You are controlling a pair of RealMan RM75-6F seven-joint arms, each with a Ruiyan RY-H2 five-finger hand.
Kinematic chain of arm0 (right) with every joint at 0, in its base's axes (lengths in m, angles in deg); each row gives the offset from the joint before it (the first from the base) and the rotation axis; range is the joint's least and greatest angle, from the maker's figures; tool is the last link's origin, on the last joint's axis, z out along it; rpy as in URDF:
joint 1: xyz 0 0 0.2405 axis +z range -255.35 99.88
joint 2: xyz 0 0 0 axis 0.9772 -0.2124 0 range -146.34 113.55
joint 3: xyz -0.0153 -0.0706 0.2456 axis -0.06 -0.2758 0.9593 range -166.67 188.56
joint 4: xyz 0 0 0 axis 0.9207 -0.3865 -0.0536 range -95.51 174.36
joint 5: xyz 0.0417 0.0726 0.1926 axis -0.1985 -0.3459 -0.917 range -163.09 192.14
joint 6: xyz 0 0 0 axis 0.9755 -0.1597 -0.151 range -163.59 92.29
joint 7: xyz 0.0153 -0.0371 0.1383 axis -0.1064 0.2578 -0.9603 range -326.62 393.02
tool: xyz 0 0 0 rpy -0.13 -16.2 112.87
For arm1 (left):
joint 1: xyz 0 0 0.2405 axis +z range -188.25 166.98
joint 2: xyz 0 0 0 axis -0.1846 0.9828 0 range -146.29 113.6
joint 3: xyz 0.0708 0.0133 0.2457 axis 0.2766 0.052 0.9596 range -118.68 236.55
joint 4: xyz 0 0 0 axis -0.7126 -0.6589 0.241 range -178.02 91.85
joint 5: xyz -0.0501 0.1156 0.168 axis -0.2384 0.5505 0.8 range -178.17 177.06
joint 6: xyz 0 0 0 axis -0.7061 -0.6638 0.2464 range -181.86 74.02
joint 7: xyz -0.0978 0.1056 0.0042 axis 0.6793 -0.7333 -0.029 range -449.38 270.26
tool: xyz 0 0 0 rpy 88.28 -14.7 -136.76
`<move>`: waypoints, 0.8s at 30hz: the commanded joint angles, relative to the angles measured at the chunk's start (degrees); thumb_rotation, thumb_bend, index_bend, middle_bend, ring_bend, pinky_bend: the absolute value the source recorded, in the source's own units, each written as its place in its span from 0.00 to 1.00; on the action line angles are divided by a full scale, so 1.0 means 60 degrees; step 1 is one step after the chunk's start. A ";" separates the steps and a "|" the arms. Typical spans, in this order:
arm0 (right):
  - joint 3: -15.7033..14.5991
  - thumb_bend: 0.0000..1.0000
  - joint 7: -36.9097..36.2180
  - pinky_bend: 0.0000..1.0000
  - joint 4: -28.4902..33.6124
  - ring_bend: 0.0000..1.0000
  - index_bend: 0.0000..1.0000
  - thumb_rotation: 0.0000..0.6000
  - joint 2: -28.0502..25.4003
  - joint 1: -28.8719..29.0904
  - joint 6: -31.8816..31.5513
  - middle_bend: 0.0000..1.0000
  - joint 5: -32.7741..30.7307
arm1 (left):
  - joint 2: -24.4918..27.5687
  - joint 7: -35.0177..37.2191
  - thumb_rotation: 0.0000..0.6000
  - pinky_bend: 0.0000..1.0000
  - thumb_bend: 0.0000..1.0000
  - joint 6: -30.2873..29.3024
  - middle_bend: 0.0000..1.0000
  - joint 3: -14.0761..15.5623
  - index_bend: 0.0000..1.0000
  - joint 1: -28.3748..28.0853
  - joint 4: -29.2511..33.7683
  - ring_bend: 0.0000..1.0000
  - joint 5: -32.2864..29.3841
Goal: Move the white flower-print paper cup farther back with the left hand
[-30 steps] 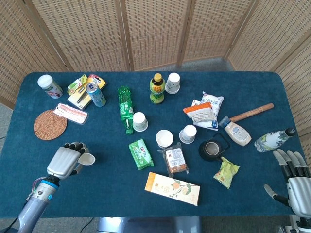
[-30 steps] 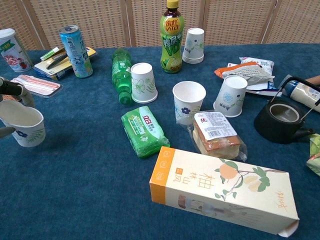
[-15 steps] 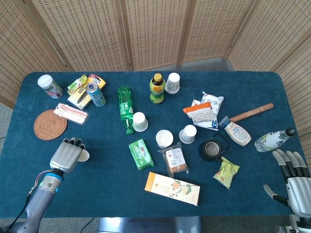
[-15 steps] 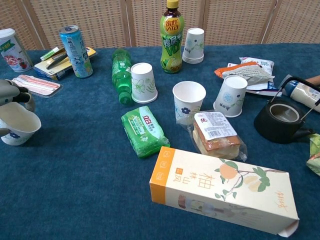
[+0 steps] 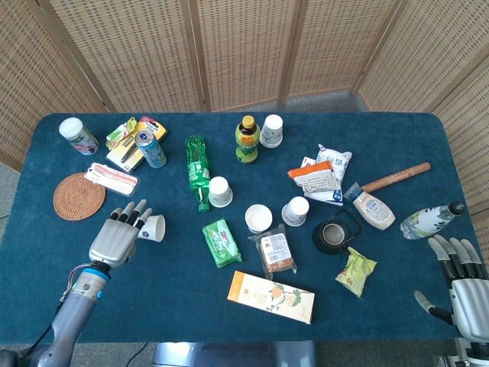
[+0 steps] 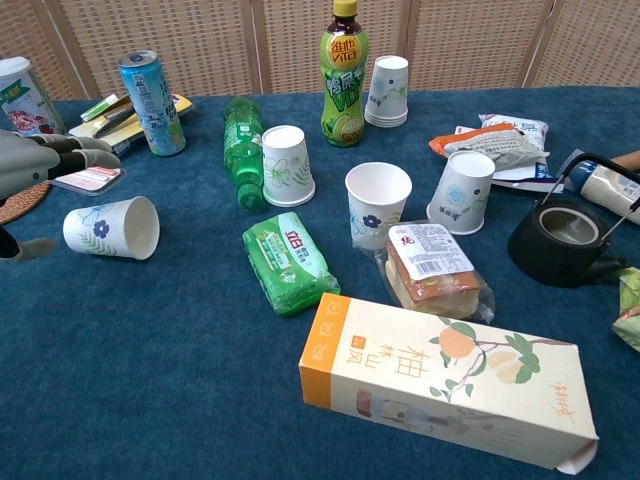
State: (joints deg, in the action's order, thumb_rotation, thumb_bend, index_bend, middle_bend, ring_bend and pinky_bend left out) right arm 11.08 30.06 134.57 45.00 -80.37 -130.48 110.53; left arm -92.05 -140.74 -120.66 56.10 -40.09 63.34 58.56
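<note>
Your paper cup (image 6: 112, 227) is white with a blue flower print and green leaves, lying on the dark teal table (image 6: 150, 380). Beside it, the soap pack (image 6: 291, 263) is bright green; behind that, a green bottle (image 6: 241, 150).

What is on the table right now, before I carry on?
flower-print paper cup: 1, white, on its side, front left
upright cup: 1, white, centre
upturned cups: 2, white, centre
cup stack: 1, white, back
green bottle: 1, lying, back centre
drink bottle: 1, yellow cap, back centre
clear bottle: 1, right edge
can: 1, blue, back left
jar: 1, white, back left
coaster: 1, woven brown, left
teapot: 1, black, right of centre
box: 1, orange and cream, front
rolling pin: 1, wooden, right
left robot hand: open, beside the fallen cup
right robot hand: open, front right
</note>
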 commanded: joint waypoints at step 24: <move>-0.0024 0.23 0.0027 0.00 -0.0002 0.00 0.00 1.00 0.0043 0.0047 0.0124 0.00 -0.0034 | -0.0850 0.2690 1.00 0.20 0.40 0.1349 0.00 -0.0711 0.00 -0.0664 -0.2744 0.00 -0.1199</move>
State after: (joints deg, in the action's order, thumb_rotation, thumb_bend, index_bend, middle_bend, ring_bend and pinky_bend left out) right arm 10.93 30.22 134.56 45.26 -80.09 -129.73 110.32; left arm -96.70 -124.27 -112.89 52.15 -43.61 47.09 51.98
